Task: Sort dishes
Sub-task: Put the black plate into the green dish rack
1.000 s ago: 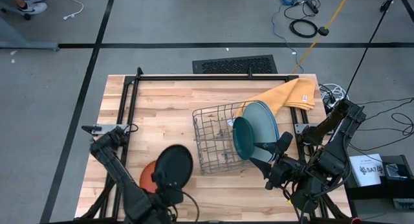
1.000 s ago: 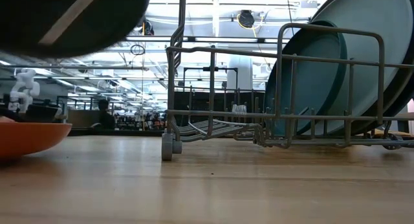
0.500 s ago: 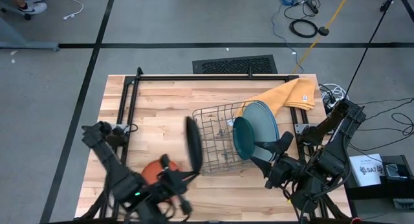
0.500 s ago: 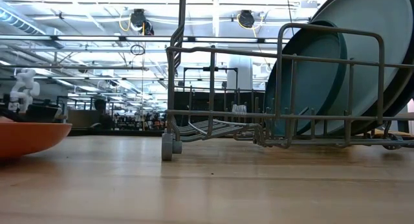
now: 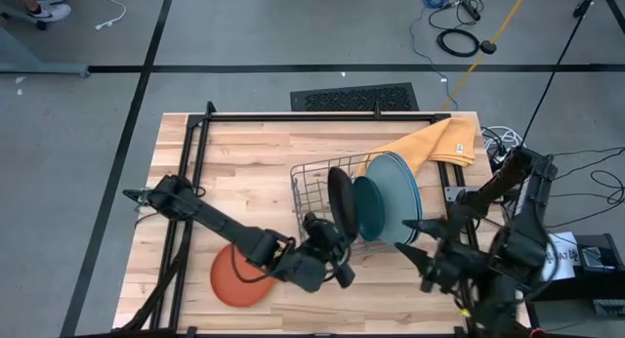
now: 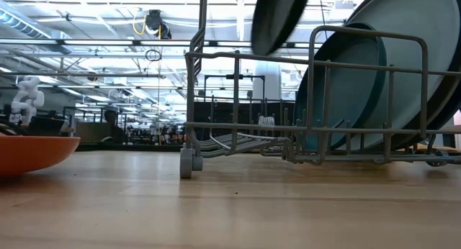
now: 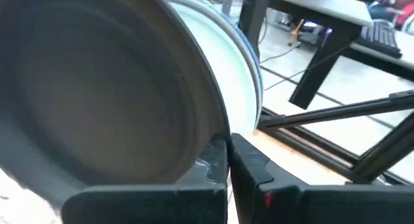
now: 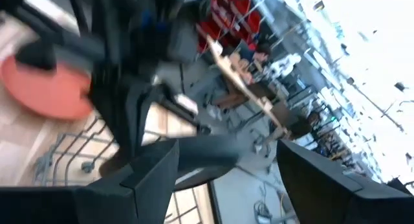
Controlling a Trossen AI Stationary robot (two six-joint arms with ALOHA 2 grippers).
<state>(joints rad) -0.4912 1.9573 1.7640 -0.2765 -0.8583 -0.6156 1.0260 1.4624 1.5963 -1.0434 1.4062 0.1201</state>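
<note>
My left gripper [image 5: 329,248] is shut on a black plate [image 5: 341,203], which stands on edge above the wire rack [image 5: 314,196]. In the low view the black plate [image 6: 277,19] hangs over the rack's top wires [image 6: 252,58]. A dark teal plate [image 5: 367,209] and large pale plates [image 5: 398,193] stand on edge in the rack's right end. An orange-red plate [image 5: 237,277] lies flat on the table at the near left. My right gripper [image 5: 422,248] waits open, right of the rack's near corner. My left gripper pinches the black plate's rim [image 7: 217,143] between its two fingers [image 7: 249,166], at the edge nearest the table's front. The fingers come nearly level from the near left. The plate stands upright on edge above the fingers, lifted clear of the rack and table.
A yellow-orange cloth [image 5: 441,143] lies at the far right behind the rack. A black metal frame [image 5: 195,152] runs along the table's left and far sides. Bare wood lies left of the rack [image 5: 244,182].
My left gripper has swung from the near left, above the orange-red plate, toward the right to the rack. Its wrist has rolled, and the black plate has turned from lying flat to standing on edge. My right gripper has drawn back a little toward the near right.
</note>
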